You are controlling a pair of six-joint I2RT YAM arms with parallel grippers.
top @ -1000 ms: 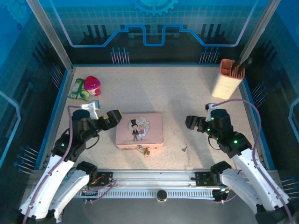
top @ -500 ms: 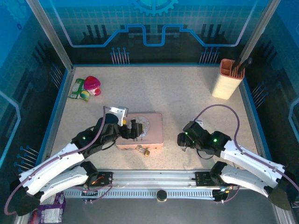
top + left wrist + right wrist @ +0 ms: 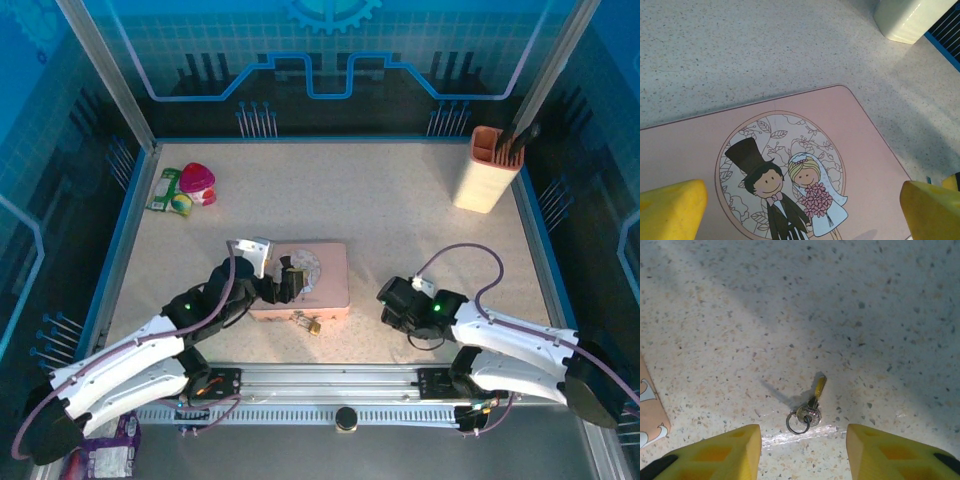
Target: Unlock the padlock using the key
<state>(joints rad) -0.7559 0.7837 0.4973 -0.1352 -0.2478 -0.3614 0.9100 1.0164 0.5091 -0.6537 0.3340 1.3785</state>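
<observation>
slippage risk: right fingers, spread just short of the key, could shove it flat along the table.

A pink tin with a cartoon couple lies near the front of the speckled table, a peach holder with dark sticks stands far right, and a pink toy touches a green packet far left.

Right claw has dropped over the key.
</observation>
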